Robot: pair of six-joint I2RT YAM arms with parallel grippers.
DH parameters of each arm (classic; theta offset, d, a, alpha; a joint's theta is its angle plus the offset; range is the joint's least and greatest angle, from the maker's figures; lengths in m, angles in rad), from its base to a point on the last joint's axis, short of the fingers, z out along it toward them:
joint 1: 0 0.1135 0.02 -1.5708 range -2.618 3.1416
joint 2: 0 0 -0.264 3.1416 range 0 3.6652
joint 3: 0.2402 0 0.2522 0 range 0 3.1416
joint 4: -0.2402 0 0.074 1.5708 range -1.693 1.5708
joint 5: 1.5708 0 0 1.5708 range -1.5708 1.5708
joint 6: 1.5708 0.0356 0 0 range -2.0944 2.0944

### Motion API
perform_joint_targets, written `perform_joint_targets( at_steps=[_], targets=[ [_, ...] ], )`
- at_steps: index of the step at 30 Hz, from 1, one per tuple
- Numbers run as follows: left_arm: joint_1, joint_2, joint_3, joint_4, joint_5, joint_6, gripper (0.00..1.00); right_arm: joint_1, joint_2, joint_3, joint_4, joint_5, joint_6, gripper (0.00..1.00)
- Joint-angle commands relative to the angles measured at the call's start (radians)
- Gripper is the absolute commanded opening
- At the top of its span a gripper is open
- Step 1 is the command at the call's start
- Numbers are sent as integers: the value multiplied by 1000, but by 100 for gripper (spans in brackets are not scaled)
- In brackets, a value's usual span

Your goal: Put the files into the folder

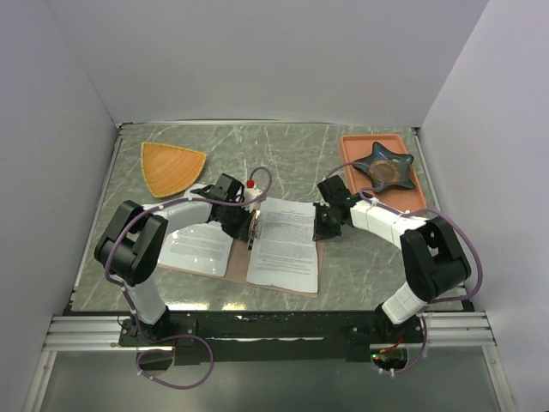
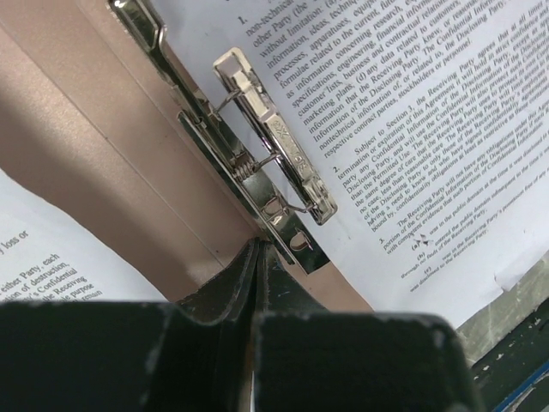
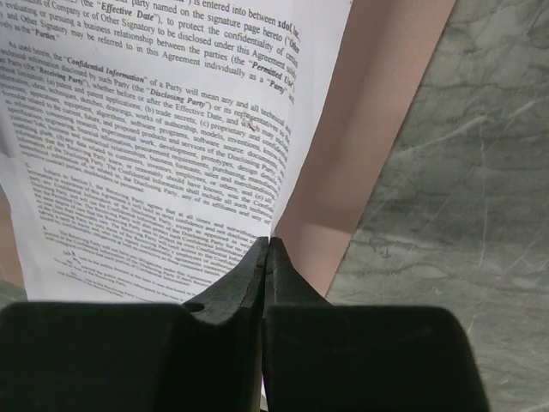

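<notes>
The pinkish-brown folder (image 1: 320,256) lies open on the table, with a metal spring clip (image 2: 270,146) along its crease. One printed file (image 1: 283,245) lies on its right half and another (image 1: 199,249) on its left half. My left gripper (image 1: 248,225) is shut, its tips (image 2: 257,245) at the near end of the clip's base, with bare folder (image 2: 103,146) to the left and the right sheet (image 2: 412,129) beyond. My right gripper (image 1: 322,227) is shut, its tips (image 3: 268,240) at the right edge of the right sheet (image 3: 154,146), beside a strip of folder (image 3: 360,129).
An orange fan-shaped plate (image 1: 171,166) lies at the back left. A salmon tray (image 1: 352,144) with a dark star-shaped dish (image 1: 383,165) stands at the back right. White walls enclose the marbled table (image 1: 377,257) on three sides.
</notes>
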Motion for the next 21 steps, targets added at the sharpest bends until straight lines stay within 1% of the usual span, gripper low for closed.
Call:
perform_joint_targets(
  at_steps=[1, 9, 13, 14, 15, 17, 19, 20, 21],
  targets=[
    [-43, -28, -3, -46, 34, -3, 5, 12, -20, -13, -4, 29, 11, 0],
    [-65, -39, 9, -75, 48, 6, 6, 11, -31, -24, -35, 81, -9, 0],
    [-68, -45, 12, -88, 41, 6, 5, 8, -32, -21, -56, 113, -15, 2],
    [-68, -51, 11, -89, 39, 6, 5, 8, -32, -19, -67, 119, -16, 7],
    [-68, -54, 9, -89, 36, 2, 5, 9, -32, -16, -72, 127, -19, 15],
    [-68, -59, 4, -92, 27, 2, 5, 8, -32, -12, -87, 133, -18, 33],
    [-65, -63, 7, -100, 15, 0, 4, 5, -40, -13, -95, 133, -15, 39],
    [-60, -71, 9, -99, 14, 0, 4, 5, -46, -13, -99, 133, -13, 45],
    [-57, -76, 8, -98, 18, -1, 3, 5, -49, -10, -115, 133, -9, 49]
  ],
)
